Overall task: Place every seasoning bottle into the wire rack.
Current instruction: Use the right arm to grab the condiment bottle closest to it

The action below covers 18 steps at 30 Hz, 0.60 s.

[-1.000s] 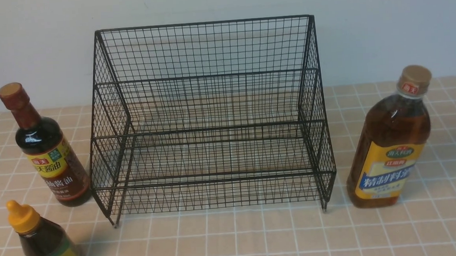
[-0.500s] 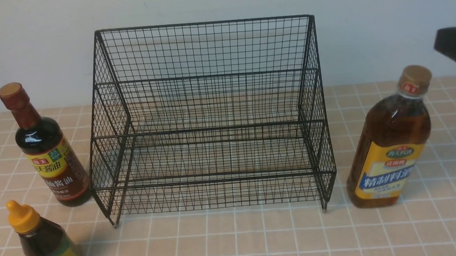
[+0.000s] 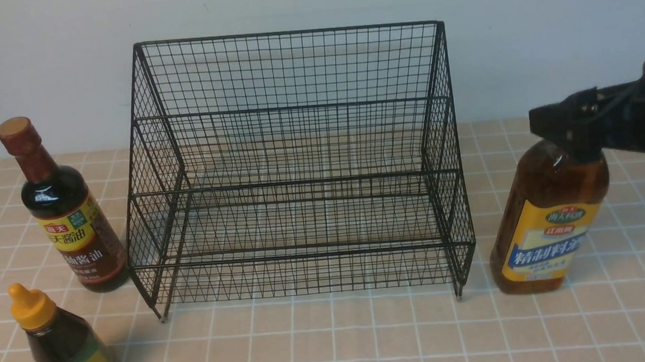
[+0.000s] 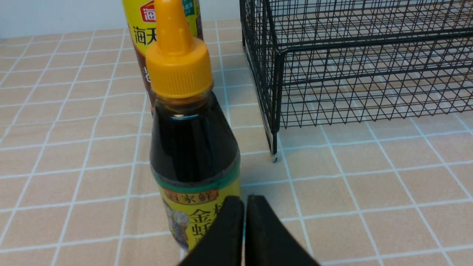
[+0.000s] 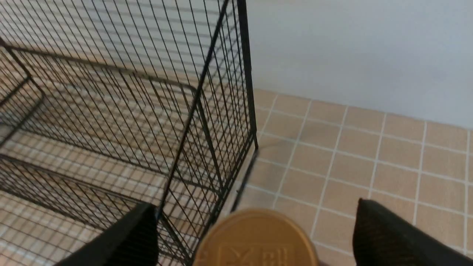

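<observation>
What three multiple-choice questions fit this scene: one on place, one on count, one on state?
1. Where is the tall amber bottle relative to the wire rack?
A. inside it
B. on its right
C. on its left
2. How many bottles are in the rack?
A. one
B. three
C. none
3. How is the right claw?
A. open, astride the amber bottle's cap
B. shut on that cap
C. out of sight
Answers: 1 B: it stands right of the rack. 2 C: the rack holds nothing. 3 A: the cap shows between its spread fingers.
</observation>
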Each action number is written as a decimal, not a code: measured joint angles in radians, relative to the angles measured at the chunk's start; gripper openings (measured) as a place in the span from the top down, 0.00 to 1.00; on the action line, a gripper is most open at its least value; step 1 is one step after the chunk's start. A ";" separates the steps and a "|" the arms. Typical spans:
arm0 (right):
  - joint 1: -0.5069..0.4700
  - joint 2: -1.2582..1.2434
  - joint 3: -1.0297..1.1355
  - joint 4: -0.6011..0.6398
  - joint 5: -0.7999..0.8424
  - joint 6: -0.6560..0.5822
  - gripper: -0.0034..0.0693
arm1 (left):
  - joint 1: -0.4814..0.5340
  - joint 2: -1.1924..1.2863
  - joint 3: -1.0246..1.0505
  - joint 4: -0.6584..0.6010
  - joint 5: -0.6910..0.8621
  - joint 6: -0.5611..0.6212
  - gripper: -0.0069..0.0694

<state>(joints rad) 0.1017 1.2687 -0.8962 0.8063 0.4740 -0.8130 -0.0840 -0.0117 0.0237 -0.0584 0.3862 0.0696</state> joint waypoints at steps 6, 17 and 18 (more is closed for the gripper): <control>0.000 0.040 0.000 -0.054 0.012 0.022 0.26 | 0.000 0.000 0.000 0.000 0.000 0.000 0.92; 0.001 -0.033 -0.021 -0.111 0.061 -0.027 0.52 | 0.000 0.000 0.000 0.000 0.000 0.000 0.92; 0.001 -0.053 -0.038 -0.121 0.081 -0.028 0.52 | 0.000 0.000 0.000 0.000 0.000 0.000 0.92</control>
<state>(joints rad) 0.1026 1.2153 -0.9342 0.6853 0.5555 -0.8413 -0.0840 -0.0117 0.0237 -0.0584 0.3862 0.0696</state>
